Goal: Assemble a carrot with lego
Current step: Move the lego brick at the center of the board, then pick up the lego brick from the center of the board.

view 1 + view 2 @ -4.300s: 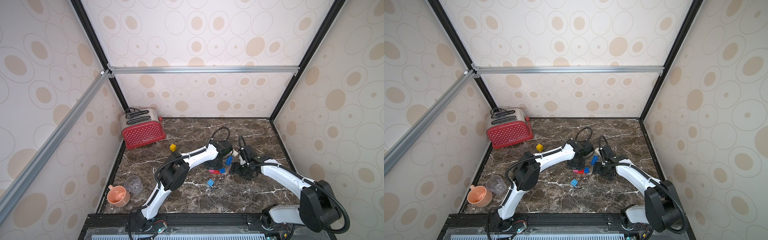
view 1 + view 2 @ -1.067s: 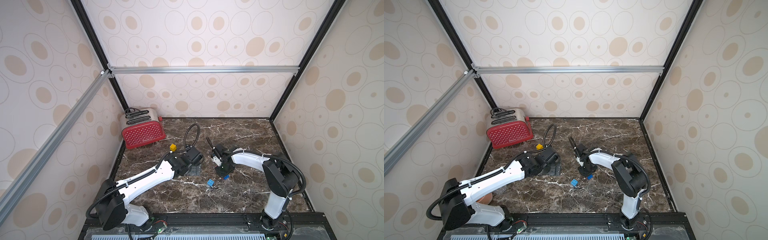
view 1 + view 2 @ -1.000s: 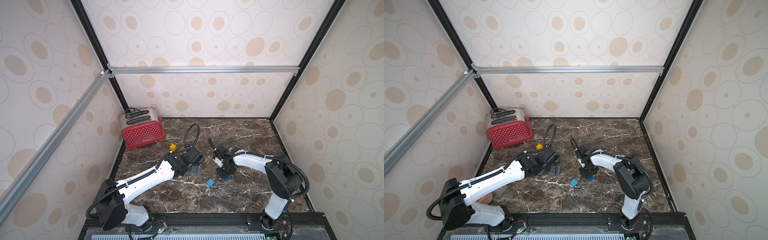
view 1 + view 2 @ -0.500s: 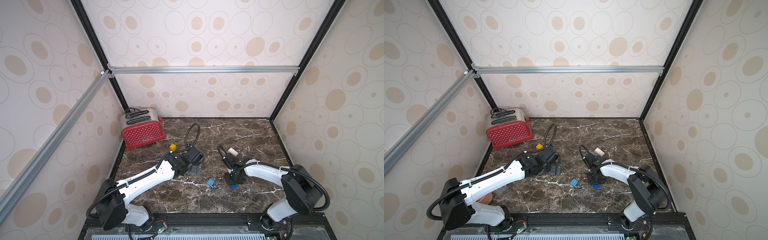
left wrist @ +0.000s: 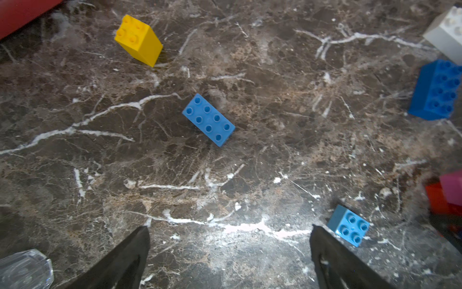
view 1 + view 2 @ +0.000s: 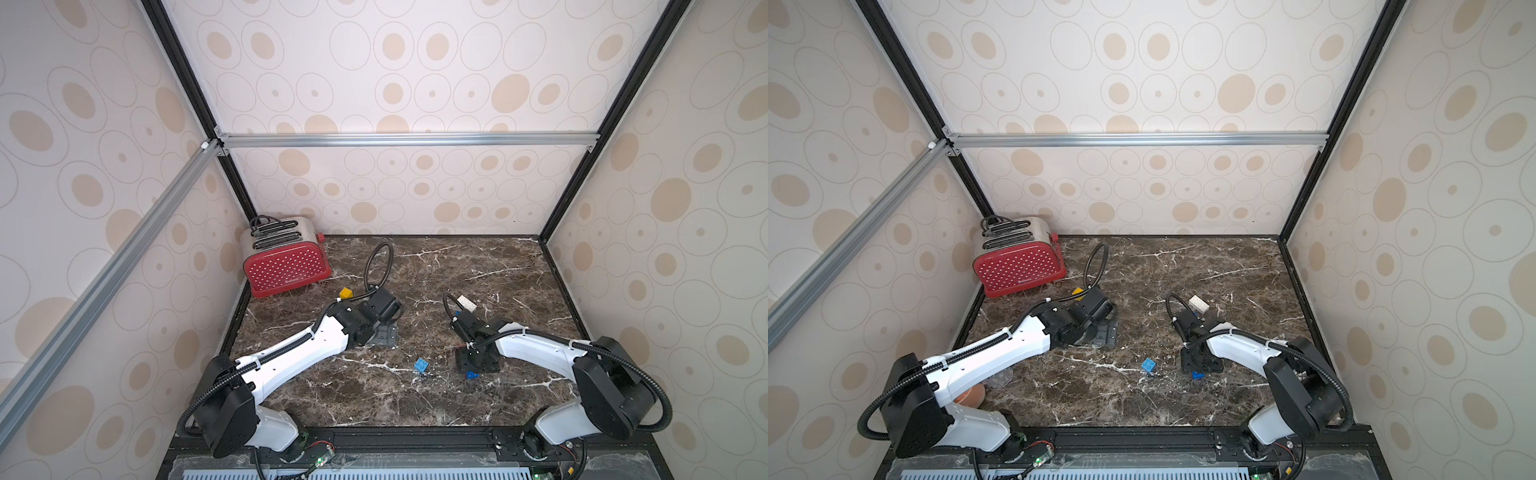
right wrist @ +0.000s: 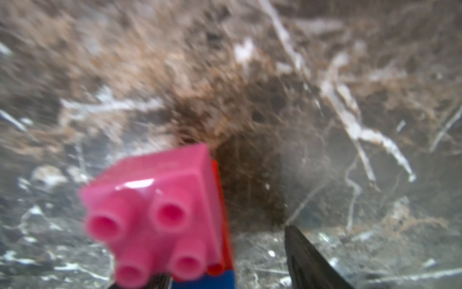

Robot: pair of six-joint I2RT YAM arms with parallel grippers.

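**Top views.** The right gripper pointed down onto the marble table; a blue edge of the carrot showed under it.

**Left wrist.** The left gripper stood spread wide and empty, the loose lego scattered ahead of it.

**Right wrist.** The carrot (pink on red on blue) sat between parted jaws, clear of one finger.

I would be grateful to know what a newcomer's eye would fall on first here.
The red toaster stands out in the far left corner. In the right wrist view, a pink brick fills the foreground, atop a red brick. A yellow brick lies near the toaster.
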